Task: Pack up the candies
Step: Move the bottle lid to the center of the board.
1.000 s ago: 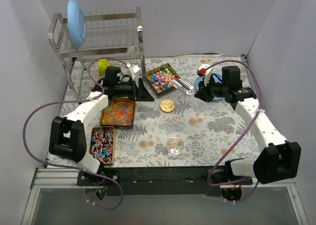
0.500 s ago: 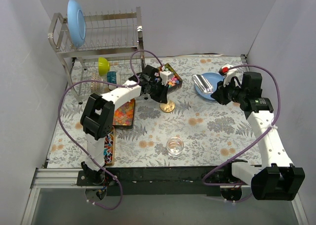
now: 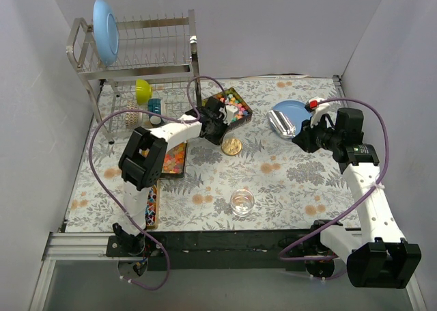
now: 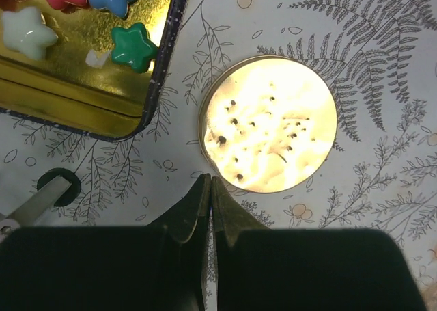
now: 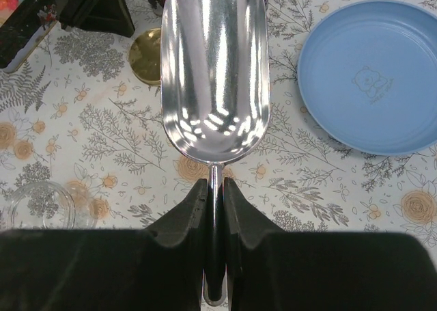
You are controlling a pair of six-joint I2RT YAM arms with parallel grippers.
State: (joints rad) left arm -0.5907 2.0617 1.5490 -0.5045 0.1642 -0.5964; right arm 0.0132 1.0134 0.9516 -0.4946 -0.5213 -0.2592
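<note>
The candies (image 3: 231,110) are small star-shaped lumps in mixed colours, lying in a gold tin (image 3: 240,100) at the back centre. The left wrist view shows a green one (image 4: 134,46) near the tin's wall (image 4: 82,106). My left gripper (image 4: 209,182) is shut with nothing in it. Its tips hover at the near edge of a round gold lid (image 4: 268,123) beside the tin. My right gripper (image 5: 215,184) is shut on the handle of an empty shiny metal scoop (image 5: 213,72). The scoop is held above the table near a blue plate (image 5: 372,75).
A dish rack (image 3: 136,51) with a blue dish (image 3: 106,31) stands at the back left, a yellow cup (image 3: 143,91) under it. A tin of orange sweets (image 3: 172,160) and another tin (image 3: 151,203) lie at the left. A small glass dish (image 3: 242,201) sits front centre.
My left arm came down to the gold lid by the star candy tin, and its jaws closed. My right arm drew back to the right with the scoop.
</note>
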